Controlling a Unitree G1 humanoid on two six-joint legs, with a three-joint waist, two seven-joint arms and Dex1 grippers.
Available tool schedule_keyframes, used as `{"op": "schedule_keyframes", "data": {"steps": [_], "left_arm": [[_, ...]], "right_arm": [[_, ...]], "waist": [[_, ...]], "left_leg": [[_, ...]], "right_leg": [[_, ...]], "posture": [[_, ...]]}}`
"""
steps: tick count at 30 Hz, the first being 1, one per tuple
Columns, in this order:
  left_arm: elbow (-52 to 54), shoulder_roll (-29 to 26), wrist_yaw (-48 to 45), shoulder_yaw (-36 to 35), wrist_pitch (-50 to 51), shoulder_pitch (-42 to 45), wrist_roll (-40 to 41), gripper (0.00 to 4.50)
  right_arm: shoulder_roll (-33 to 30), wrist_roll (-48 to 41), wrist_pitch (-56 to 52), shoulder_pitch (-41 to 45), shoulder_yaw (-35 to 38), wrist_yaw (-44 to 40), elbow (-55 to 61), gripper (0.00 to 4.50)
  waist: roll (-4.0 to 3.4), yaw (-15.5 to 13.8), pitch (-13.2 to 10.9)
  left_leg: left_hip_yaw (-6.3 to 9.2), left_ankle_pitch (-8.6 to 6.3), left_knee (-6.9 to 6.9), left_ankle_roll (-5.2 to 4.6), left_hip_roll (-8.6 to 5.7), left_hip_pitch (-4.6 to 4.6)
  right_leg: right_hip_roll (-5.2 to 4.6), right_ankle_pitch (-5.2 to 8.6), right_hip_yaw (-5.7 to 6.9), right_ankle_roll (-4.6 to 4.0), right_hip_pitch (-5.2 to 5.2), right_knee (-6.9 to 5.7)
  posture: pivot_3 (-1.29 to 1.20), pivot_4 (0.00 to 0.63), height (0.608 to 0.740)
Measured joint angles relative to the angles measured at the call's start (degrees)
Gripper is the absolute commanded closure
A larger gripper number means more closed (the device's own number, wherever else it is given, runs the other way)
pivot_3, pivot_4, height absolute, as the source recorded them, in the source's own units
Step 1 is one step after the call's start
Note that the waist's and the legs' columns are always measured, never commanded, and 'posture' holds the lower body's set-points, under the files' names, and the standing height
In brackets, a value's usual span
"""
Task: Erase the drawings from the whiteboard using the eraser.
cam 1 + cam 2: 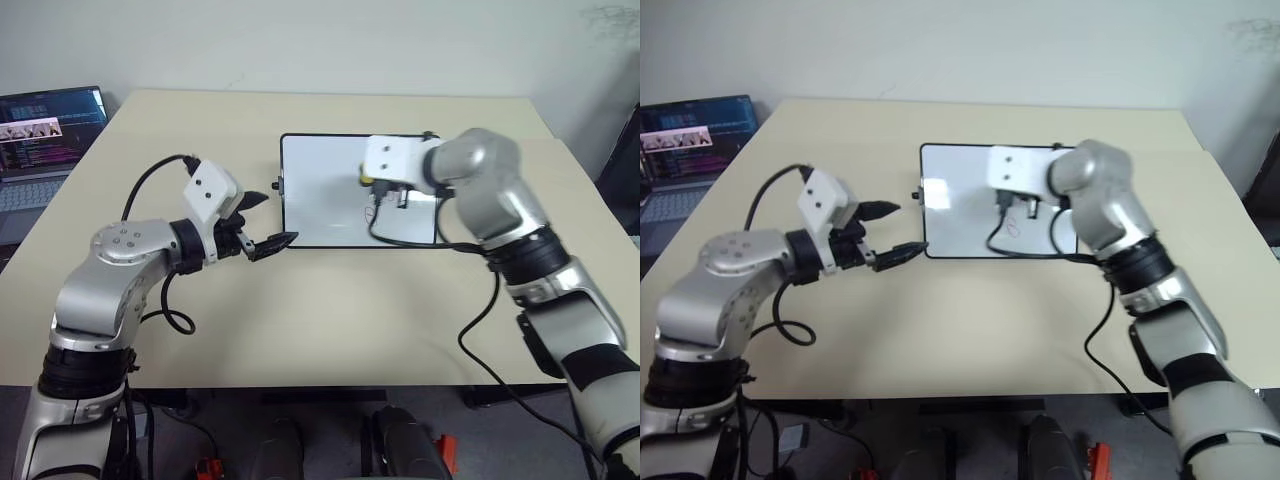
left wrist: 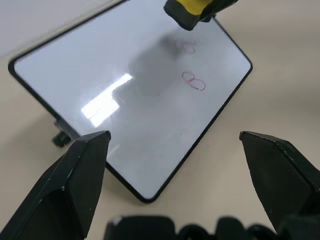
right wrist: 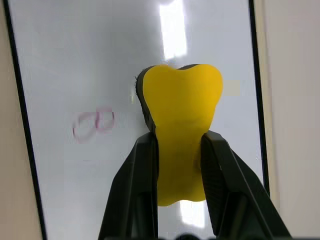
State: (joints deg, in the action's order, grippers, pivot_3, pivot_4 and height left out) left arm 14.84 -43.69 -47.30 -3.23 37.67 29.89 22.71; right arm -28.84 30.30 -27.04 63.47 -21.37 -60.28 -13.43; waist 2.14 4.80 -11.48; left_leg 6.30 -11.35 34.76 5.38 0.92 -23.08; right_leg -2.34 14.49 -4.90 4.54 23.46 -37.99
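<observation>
The whiteboard (image 1: 320, 205) lies flat on the beige table, black-framed and glossy. My right gripper (image 3: 180, 137) is shut on the yellow eraser (image 3: 182, 145) and holds it over the board's right half, lifted off the surface, with its shadow on the board below. A small reddish double-loop drawing (image 3: 94, 124) sits on the board beside the eraser, also seen as the drawing (image 2: 193, 82); a fainter smudged mark (image 2: 185, 46) lies closer to the eraser. My left gripper (image 1: 275, 218) is open, hovering just off the board's near left corner with nothing between its fingers.
A laptop (image 1: 45, 140) with a lit screen stands at the table's far left. A black cable (image 1: 480, 320) hangs from my right arm over the table. Bare tabletop (image 1: 340, 310) stretches between the board and the near edge.
</observation>
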Motion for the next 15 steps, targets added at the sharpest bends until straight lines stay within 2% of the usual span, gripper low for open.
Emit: {"op": "schedule_keyframes", "data": {"steps": [6,15], "left_arm": [[-1.5,0.0,-1.1,0.7,-0.6,0.3,-0.2,0.00],[-2.0,-1.7,-2.1,0.6,-0.6,0.3,-0.2,0.00]], "right_arm": [[-6.4,-2.4,-5.5,-6.3,2.3,-2.7,4.8,3.66],[-8.5,-6.8,-11.5,-6.6,6.1,-1.8,7.1,3.66]], "waist": [[-0.06,0.4,0.0],[-0.11,0.2,-0.1]], "left_leg": [[-0.08,-0.02,-0.01,-0.01,0.01,0.02],[-0.09,-0.02,0.00,-0.01,0.00,0.03]], "right_leg": [[0.00,0.04,-0.09,0.06,0.02,-0.01],[0.00,0.06,-0.08,0.10,0.00,0.02]], "posture": [[0.00,0.150,0.740],[0.00,0.150,0.740]]}}
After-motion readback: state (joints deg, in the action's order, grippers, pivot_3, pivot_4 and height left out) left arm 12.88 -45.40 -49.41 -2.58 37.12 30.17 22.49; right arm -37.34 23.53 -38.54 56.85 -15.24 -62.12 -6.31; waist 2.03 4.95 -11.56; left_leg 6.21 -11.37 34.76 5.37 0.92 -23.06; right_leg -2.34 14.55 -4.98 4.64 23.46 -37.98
